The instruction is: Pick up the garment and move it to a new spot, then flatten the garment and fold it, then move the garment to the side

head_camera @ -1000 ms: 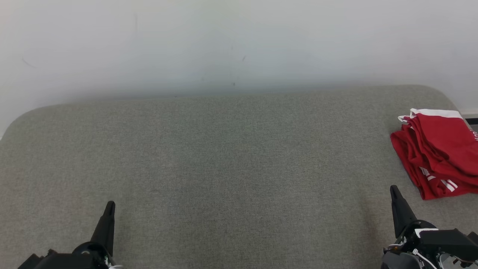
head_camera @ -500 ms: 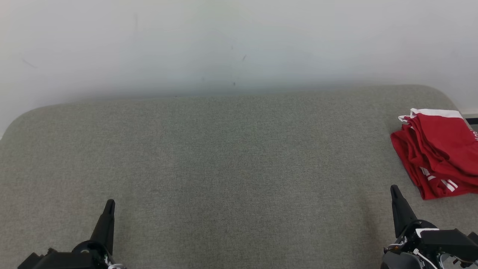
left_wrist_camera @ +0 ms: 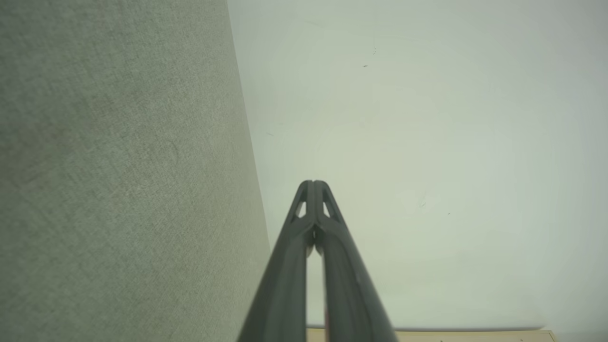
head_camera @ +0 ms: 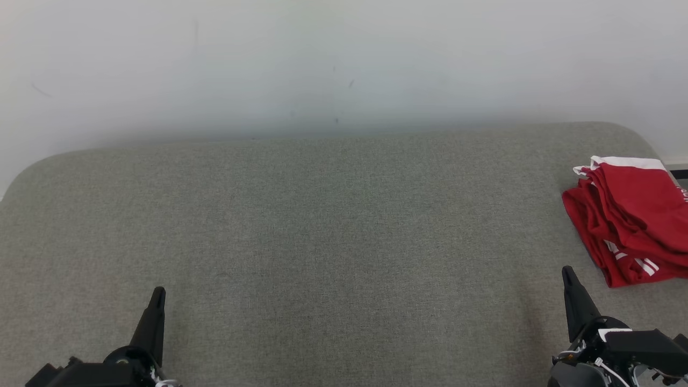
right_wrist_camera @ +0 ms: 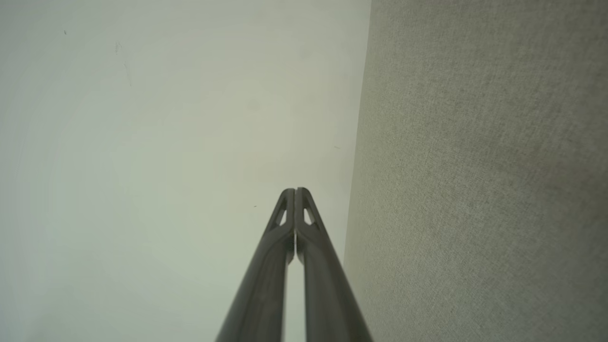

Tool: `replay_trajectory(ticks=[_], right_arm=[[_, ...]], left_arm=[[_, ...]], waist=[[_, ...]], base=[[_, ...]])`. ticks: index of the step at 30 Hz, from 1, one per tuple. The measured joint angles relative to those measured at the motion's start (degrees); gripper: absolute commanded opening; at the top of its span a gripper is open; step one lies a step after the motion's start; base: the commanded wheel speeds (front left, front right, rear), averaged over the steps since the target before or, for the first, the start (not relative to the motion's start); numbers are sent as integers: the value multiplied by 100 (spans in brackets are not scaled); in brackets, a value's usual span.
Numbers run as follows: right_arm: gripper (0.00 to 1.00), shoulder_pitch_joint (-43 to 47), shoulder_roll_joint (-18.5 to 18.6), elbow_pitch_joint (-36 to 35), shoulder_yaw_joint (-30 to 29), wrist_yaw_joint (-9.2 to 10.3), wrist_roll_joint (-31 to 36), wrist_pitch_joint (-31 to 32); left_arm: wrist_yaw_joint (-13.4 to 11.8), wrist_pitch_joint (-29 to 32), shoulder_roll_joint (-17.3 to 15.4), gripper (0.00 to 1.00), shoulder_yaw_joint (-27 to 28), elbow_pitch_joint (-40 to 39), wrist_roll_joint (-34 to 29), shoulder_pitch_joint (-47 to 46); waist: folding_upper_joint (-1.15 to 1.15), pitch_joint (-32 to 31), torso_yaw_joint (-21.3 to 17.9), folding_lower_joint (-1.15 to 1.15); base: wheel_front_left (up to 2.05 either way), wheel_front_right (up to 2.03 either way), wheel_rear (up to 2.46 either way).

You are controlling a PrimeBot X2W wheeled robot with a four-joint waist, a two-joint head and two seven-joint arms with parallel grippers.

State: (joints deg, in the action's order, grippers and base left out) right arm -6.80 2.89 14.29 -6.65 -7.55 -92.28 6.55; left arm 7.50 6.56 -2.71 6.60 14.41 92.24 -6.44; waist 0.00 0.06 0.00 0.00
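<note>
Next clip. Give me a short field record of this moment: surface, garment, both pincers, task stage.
surface: grey-green fabric surface, with a pale wall behind it
garment: red garment with white trim, folded in layers, at the surface's far right, partly cut off by the head view's edge
left pincer: shut, holding nothing, near left
right pincer: shut, holding nothing, near right, apart from the garment
task stage: apparently complete; garment lies folded and off to the side

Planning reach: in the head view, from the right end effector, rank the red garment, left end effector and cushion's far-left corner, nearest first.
1. Red garment, just ahead, right edge.
2. Left end effector, lower left.
3. Cushion's far-left corner, back left.
</note>
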Motion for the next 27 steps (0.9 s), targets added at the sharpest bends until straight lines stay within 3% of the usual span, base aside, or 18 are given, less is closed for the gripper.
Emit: replay_trajectory(ticks=[27], right_arm=[[0, 1, 0, 0, 0, 0, -1, 0]], left_arm=[[0, 0, 0, 0, -1, 0, 0, 0]], waist=[[0, 0, 0, 0]], base=[[0, 0, 0]])
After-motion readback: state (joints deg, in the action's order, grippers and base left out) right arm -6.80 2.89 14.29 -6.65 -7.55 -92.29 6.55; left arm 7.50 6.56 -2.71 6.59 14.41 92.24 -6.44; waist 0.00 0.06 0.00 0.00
